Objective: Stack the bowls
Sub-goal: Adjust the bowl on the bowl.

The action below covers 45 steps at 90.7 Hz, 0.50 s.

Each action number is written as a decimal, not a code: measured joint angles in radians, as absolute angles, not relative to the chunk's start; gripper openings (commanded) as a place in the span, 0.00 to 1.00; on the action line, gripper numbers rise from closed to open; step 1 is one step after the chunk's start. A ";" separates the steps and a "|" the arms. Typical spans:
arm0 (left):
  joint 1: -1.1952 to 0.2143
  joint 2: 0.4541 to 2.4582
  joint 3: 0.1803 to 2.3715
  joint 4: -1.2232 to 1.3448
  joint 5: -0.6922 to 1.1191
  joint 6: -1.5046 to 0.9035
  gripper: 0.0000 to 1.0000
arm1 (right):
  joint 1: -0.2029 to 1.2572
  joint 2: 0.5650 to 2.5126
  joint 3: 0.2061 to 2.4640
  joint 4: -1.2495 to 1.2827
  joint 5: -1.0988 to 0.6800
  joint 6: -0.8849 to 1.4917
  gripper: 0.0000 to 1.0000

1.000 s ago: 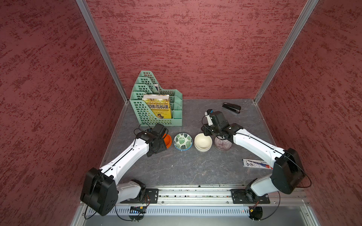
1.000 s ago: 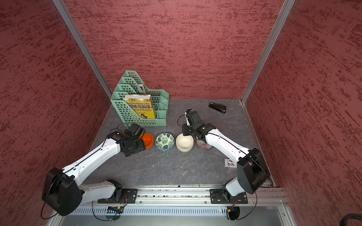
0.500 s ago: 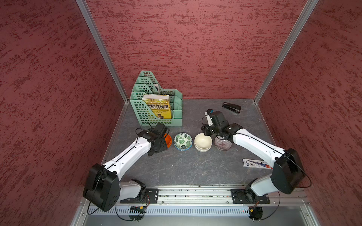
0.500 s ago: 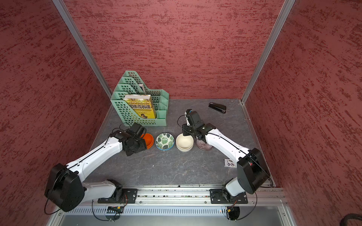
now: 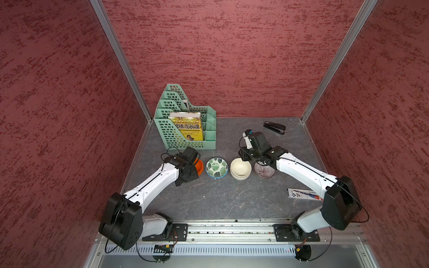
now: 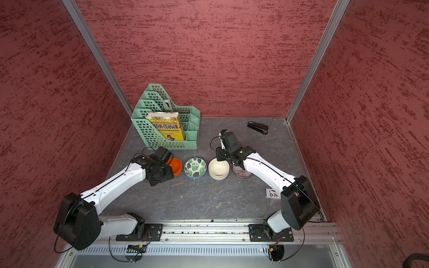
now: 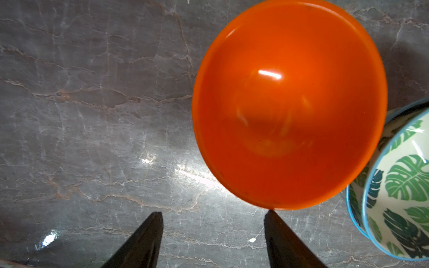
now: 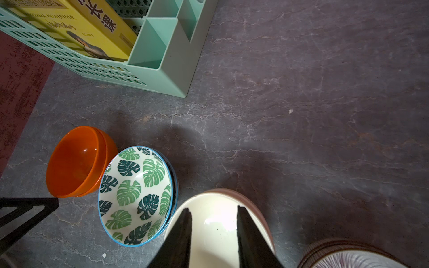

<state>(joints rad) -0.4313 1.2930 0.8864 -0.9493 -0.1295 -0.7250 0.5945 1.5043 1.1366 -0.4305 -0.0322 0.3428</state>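
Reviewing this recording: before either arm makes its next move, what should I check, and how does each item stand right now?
1. Left gripper open and empty: ok.
2. Right gripper open and empty, over the cream bowls: ok.
3. Orange bowls nested as a pair: ok.
4. Leaf bowls nested as a pair: ok.
5. Left fingertip clear of the orange rim: cannot tell; in the left wrist view they seem to meet.
6. Pink-grey bowls nested squarely: cannot tell; the right arm covers part of them.
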 measured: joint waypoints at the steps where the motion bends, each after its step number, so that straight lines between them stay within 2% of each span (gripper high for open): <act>1: -0.431 1.293 0.886 -0.949 -0.129 -0.725 0.72 | 0.595 1.504 1.137 -0.430 -0.032 0.342 0.35; 45: -0.425 1.265 0.913 -0.959 -0.132 -0.717 0.71 | 0.595 1.504 1.136 -0.416 -0.032 0.343 0.35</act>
<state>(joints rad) -0.4252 1.2648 0.9131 -0.9588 -0.1322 -0.7174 0.5945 1.5043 1.1358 -0.4164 -0.0322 0.3428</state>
